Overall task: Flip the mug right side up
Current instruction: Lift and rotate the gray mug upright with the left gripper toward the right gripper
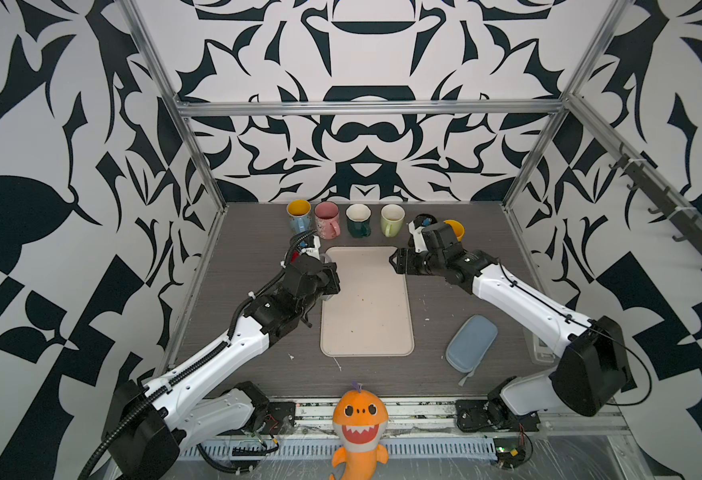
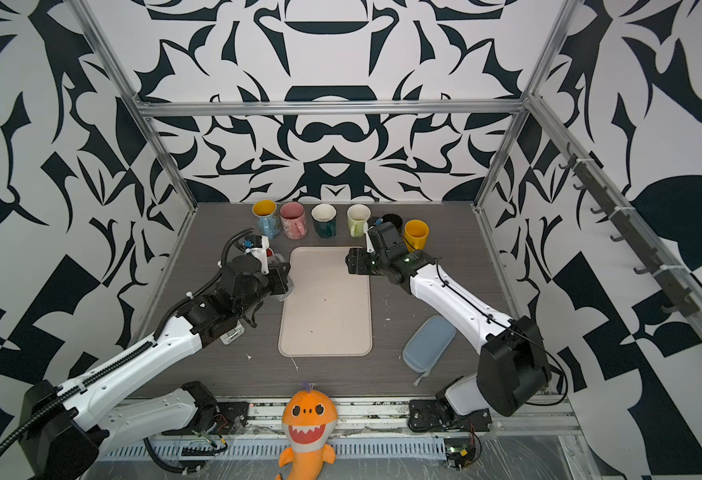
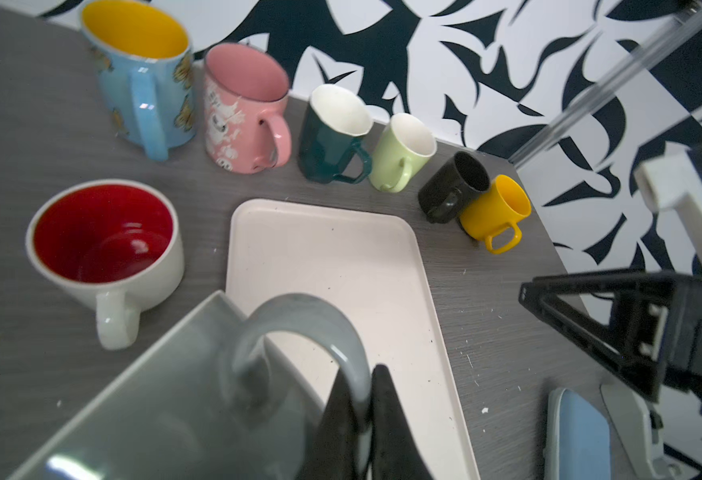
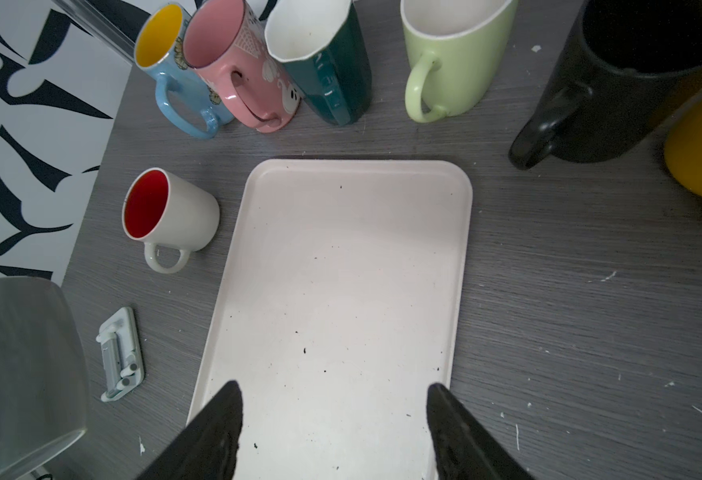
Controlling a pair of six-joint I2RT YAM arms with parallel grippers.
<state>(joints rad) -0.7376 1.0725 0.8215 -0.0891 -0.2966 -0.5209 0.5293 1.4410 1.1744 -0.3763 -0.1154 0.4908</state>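
Left gripper [image 3: 359, 399]: jaws pressed together on the handle of the grey mug [image 3: 166, 399], pinching the loop between the two dark fingers. The mug is lifted off the table at the left edge of the tray [image 3: 341, 266], its square-cornered body tilted. In the top views the arm hides most of it; only a grey sliver shows under the gripper [image 2: 287, 291]. In the right wrist view the grey mug [image 4: 21, 365] sits at the frame edge, blurred; which way its mouth faces cannot be told.

Right gripper [image 4: 334, 419]: jaws spread wide, nothing between them, hovering over the tray [image 4: 353, 266]. In a top view it hangs above the tray's far right corner [image 1: 397, 262].

Tray surface: cream, bare except for small dark specks.

Along the back wall, upright, left to right: blue mug [image 3: 141, 83], pink mug [image 3: 245, 112], dark green mug [image 3: 332, 137], light green mug [image 3: 403, 153], black mug [image 3: 453, 187], yellow mug [image 3: 495, 212]. The last two touch.

White mug with red inside [image 3: 108, 257]: upright on the table, left of the tray's far end.

Blue case [image 1: 471, 343]: on the table right of the tray. Small white clip-like item [image 4: 121, 353]: left of the tray. Orange shark toy [image 1: 359, 428]: at the front rail.
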